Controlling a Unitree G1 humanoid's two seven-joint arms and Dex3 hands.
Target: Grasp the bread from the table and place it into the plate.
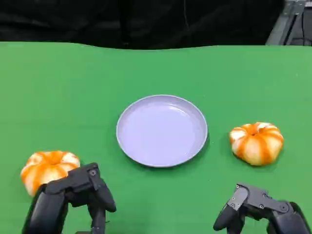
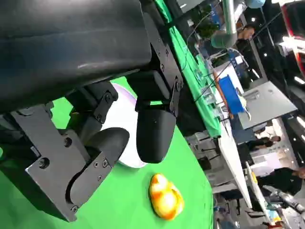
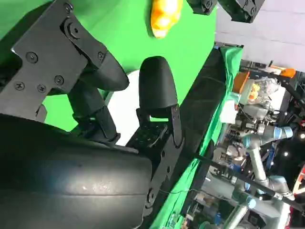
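Two orange-and-white striped, pumpkin-shaped breads on green table (image 1: 156, 68). Left bread (image 1: 45, 168) partly hidden behind left hand (image 1: 80, 187); right bread (image 1: 257, 142) fully visible, well apart from right hand (image 1: 251, 204). Lavender plate (image 1: 162, 129) between them, holds nothing. Both hands cut off at lower frame edge, fingers apart, grasping nothing.

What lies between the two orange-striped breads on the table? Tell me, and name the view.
The empty lavender plate lies between the left bread and the right bread, with bare green table on either side of it. The head view shows this.
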